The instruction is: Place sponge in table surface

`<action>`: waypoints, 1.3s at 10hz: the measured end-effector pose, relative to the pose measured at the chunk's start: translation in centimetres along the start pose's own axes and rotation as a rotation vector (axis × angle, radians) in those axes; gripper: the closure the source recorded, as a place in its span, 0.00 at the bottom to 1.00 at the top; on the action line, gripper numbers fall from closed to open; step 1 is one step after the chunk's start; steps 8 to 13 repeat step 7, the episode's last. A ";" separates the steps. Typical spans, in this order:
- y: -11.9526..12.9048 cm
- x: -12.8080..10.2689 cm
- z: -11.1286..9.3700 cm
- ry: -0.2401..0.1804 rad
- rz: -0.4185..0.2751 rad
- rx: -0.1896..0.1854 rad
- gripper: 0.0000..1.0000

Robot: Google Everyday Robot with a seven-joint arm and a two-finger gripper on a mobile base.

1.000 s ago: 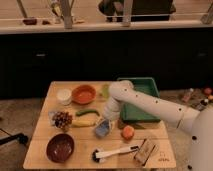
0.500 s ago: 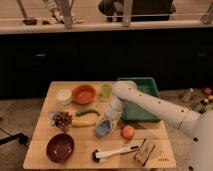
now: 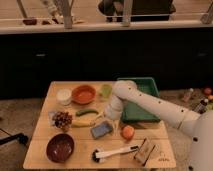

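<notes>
The blue-grey sponge (image 3: 101, 130) is at the middle of the light-wood table surface (image 3: 81, 139), on it, left of the orange fruit (image 3: 128, 132). My gripper (image 3: 108, 121) points down from the white arm and sits right at the sponge's upper right edge. The gripper is open, so the sponge is not held.
A green tray (image 3: 145, 107) stands at the back right, partly behind the arm. Around the sponge are a banana and a green vegetable (image 3: 87, 117), grapes (image 3: 62, 119), a dark bowl (image 3: 60, 147), a white-handled brush (image 3: 115, 152), a tan block (image 3: 146, 151), an orange bowl (image 3: 83, 93) and cups (image 3: 64, 96).
The arm has hardly moved, but the gripper has opened wider. The sponge stays at about the same spot under the gripper.
</notes>
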State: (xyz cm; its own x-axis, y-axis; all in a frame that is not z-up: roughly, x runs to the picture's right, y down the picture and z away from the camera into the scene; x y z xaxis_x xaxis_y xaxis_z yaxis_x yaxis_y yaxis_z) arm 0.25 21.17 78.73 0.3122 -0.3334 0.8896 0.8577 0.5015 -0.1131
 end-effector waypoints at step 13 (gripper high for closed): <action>0.6 0.5 -2.2 0.073 0.046 0.073 0.20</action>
